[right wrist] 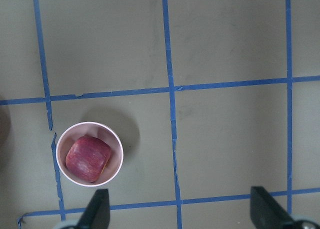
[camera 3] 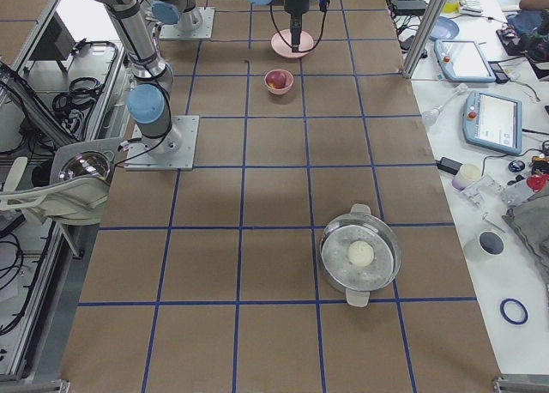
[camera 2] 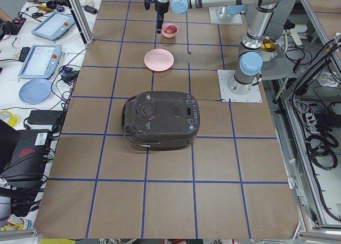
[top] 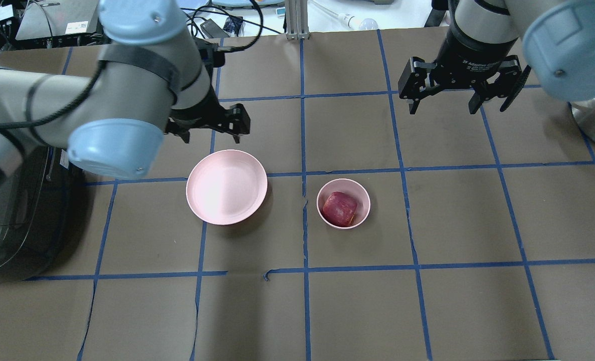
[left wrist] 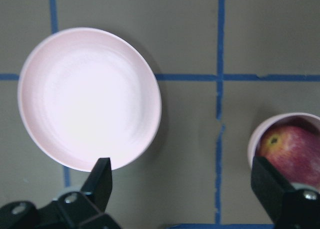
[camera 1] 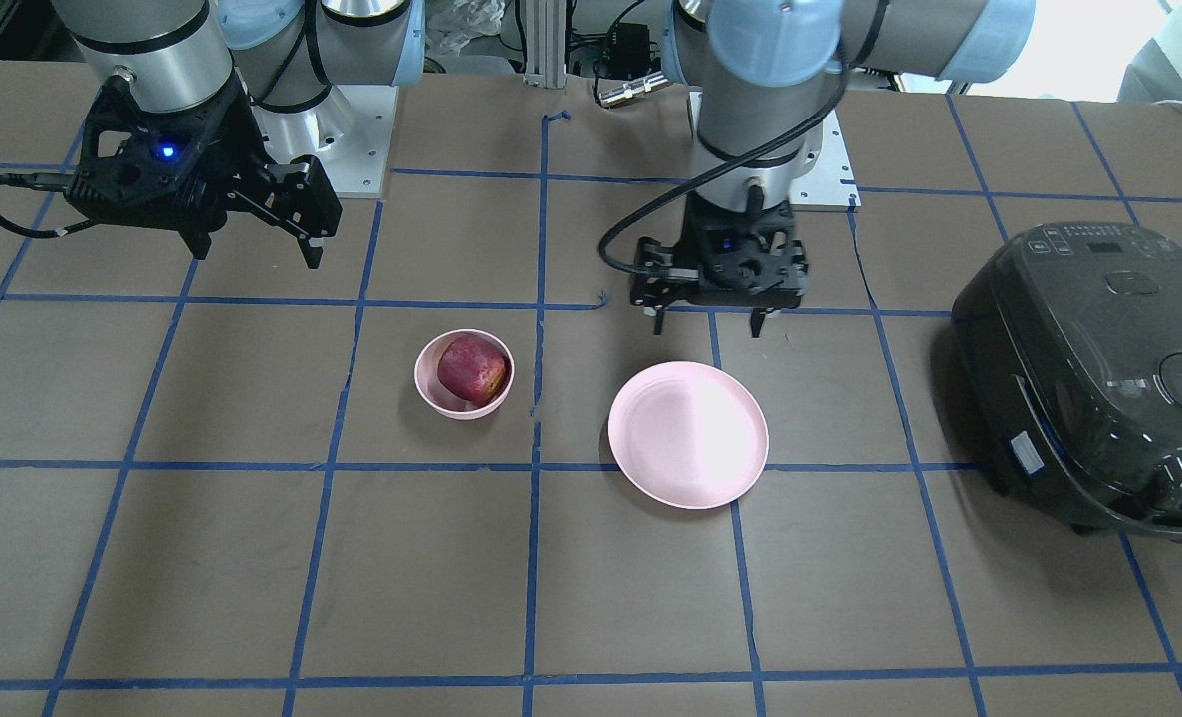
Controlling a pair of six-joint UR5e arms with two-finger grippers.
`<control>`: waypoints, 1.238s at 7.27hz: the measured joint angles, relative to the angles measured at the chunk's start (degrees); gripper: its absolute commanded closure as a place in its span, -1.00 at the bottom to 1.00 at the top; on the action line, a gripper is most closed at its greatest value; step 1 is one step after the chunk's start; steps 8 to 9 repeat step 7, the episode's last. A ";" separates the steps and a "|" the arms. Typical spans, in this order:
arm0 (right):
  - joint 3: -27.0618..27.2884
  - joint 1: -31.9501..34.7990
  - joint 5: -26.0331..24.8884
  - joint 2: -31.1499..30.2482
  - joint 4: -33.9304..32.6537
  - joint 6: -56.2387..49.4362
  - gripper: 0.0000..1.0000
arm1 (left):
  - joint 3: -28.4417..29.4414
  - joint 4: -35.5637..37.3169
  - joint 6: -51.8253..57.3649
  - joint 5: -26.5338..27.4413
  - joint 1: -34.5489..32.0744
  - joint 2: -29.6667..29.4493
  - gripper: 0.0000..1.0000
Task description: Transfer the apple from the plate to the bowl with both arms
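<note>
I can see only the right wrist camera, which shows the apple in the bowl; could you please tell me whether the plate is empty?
Observer: Yes, the plate is bare, lying apart from the bowl that holds the apple.
Operator: Thank you. What is the left gripper doing?
Observer: The left gripper hangs open and empty, raised near the plate.
Operator: Is anything else close by?
Observer: A black rice cooker stands beyond the plate, on the robot's left.
</note>
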 measured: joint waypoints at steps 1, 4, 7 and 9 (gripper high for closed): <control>-0.04 -0.28 0.02 0.04 0.02 -0.26 -1.00 | 0.85 -1.83 3.60 -0.15 4.11 1.89 -1.00; -0.11 -1.18 -0.06 -0.09 0.42 -0.44 -1.00 | 2.96 -5.86 6.26 0.09 7.36 4.63 -1.00; -0.33 -1.26 -0.26 -0.56 0.46 -0.48 -1.00 | 9.44 -14.56 6.36 1.22 7.57 3.63 -1.00; -0.33 -1.26 -0.26 -0.56 0.46 -0.48 -1.00 | 9.44 -14.56 6.36 1.22 7.57 3.63 -1.00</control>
